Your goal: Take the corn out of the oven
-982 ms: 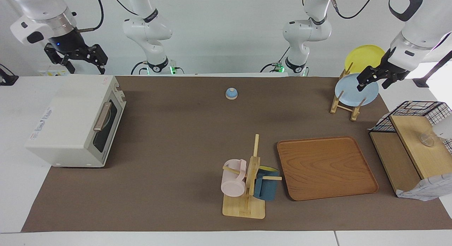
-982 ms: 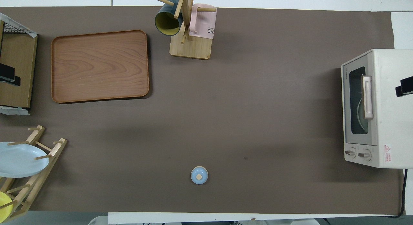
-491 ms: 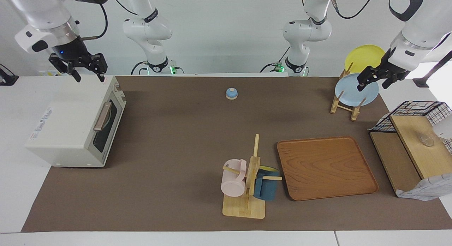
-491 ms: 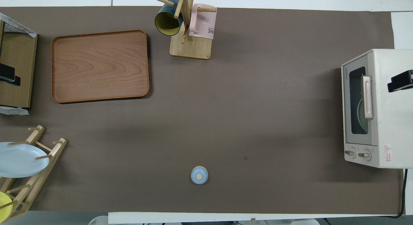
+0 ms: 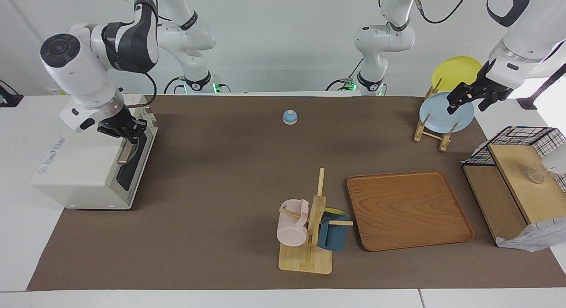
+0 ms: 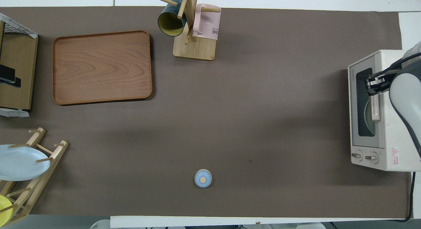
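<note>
The off-white oven [image 5: 84, 162] stands at the right arm's end of the table, and it also shows in the overhead view [image 6: 394, 133]. Its dark glass door is shut. A pale round plate shows through the glass. The corn is hidden. My right gripper [image 5: 126, 130] is down at the end of the tan handle [image 5: 122, 154] that lies farther from the robots; in the overhead view the gripper [image 6: 375, 84] covers that end of the handle [image 6: 375, 107]. My left gripper [image 5: 467, 105] is open and empty, held up near the wire basket, and waits.
A plate rack [image 5: 431, 131] holds a blue plate [image 5: 440, 118] and a yellow plate [image 5: 455, 71]. A wooden tray [image 5: 409, 209], a mug tree [image 5: 309, 237] with a pink and a blue mug, a small blue knobbed lid [image 5: 289, 117] and a wire basket with wooden boards [image 5: 513, 175] stand on the brown mat.
My right gripper has come down from above the oven's top to the front, onto the handle's end. The oven door has stayed shut. The left arm has not moved.
</note>
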`<state>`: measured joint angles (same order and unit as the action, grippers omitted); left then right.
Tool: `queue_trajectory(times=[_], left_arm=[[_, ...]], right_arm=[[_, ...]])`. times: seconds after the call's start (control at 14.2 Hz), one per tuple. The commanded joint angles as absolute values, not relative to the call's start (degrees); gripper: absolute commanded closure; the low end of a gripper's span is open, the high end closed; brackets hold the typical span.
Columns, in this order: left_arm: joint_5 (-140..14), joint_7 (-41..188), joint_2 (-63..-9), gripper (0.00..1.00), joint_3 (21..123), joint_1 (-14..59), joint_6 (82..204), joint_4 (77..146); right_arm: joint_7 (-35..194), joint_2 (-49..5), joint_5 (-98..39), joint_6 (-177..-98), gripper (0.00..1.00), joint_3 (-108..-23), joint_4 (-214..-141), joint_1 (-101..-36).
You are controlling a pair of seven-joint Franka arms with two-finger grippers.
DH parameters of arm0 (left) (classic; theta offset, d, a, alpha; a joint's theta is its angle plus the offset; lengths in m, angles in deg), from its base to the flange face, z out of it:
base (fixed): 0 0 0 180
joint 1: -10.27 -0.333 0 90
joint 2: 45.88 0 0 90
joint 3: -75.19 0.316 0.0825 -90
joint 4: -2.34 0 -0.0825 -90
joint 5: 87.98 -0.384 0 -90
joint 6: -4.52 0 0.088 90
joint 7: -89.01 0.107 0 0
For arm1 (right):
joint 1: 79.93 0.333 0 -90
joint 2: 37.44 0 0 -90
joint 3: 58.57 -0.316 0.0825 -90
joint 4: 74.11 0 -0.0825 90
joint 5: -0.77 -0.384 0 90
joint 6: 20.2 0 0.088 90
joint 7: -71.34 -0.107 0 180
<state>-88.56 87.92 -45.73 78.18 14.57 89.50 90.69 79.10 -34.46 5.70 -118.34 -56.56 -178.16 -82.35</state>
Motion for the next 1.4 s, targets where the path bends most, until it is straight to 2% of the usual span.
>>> queue_trajectory(times=[0.0,0.63,1.12,1.33], left_arm=[[-88.0,88.0,-47.1,0.00,78.3,14.4,89.3,92.2],[-88.0,88.0,-47.1,0.00,78.3,14.4,89.3,92.2],[-88.0,88.0,-47.1,0.00,78.3,14.4,89.3,92.2],[-88.0,88.0,-47.1,0.00,78.3,14.4,89.3,92.2]], right_arm=[[82.4,-36.3,8.3,-119.4,1.00,-56.7,-181.8,-82.8],[85.8,-36.0,10.3,-120.5,1.00,-56.7,-183.2,-84.9],[78.4,-30.7,10.0,-129.1,1.00,-57.2,-184.4,-80.2],[75.9,-26.6,9.4,-134.0,1.00,-57.2,-184.4,-77.8]])
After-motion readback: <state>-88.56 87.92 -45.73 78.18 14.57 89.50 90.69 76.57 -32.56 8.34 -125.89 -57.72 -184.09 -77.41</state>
